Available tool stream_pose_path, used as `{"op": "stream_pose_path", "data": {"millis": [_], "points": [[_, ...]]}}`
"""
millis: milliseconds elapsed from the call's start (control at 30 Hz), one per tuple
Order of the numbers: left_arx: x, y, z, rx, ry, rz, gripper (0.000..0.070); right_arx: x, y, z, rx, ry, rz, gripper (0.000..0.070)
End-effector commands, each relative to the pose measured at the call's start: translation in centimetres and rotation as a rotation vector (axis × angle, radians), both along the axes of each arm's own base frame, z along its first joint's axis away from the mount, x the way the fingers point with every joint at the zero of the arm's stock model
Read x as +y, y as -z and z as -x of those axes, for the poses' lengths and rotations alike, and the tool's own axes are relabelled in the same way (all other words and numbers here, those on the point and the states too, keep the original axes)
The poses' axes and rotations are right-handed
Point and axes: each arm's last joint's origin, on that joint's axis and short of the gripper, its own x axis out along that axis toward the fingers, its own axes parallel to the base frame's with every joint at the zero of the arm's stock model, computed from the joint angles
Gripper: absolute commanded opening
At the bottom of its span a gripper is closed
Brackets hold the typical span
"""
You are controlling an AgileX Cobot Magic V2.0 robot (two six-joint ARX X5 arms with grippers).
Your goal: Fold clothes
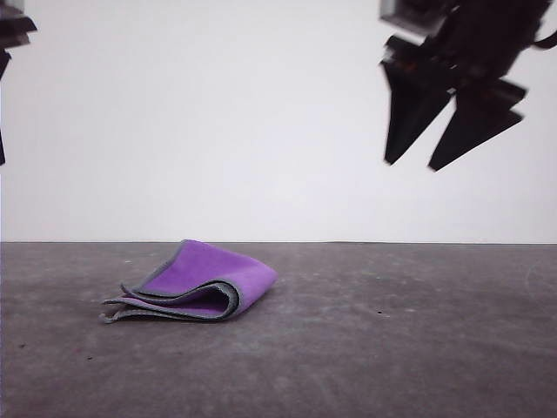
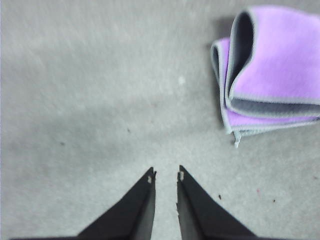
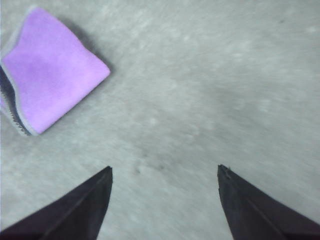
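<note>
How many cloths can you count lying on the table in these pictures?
1. The purple cloth lies folded on the grey table, left of centre, apart from both end effectors. Nothing suggests another is hidden.

Soft, even light, with some blur in my feeds.

My front view blurs the right gripper [image 1: 432,163] against a washed-out white wall [image 1: 218,113]; the cloth [image 1: 204,283] throws only a faint shadow, and both wrist views look slightly soft.
</note>
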Motion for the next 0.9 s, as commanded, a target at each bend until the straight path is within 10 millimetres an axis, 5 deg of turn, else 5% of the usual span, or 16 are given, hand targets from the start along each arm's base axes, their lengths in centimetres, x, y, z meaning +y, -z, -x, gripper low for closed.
{"op": "stream_pose_path", "data": {"millis": [0,400,667,733,833,867], "points": [[0.0,-0.4,0.0,-0.025,0.01,-0.005,0.008,-0.4,-0.8,0.9,-0.053,0.019,0.004,0.0417],[0.2,-1.1,0.6,-0.06,0.009,0.002,0.008,-3.9,-4.1,7.0,-0.217,0.226,0.08,0.0394],[0.2,-1.1,0.6,-0.061,0.009,0.004,0.0079,-4.9,-4.7,8.3,-0.244,0.28,0.108,0.0382],[0.2,-1.1,0.7,-0.058,0.009,0.003,0.0079,-4.9,-4.7,8.3,-0.239,0.28,0.112,0.03],[0.2,-1.1,0.7,-0.056,0.009,0.003,0.0046,-4.9,-4.6,8.3,-0.232,0.279,0.117,0.0052],[0.2,-1.1,0.7,-0.056,0.009,0.002,0.0017,-4.9,-4.6,8.4,-0.23,0.279,0.118,0.0016]]}}
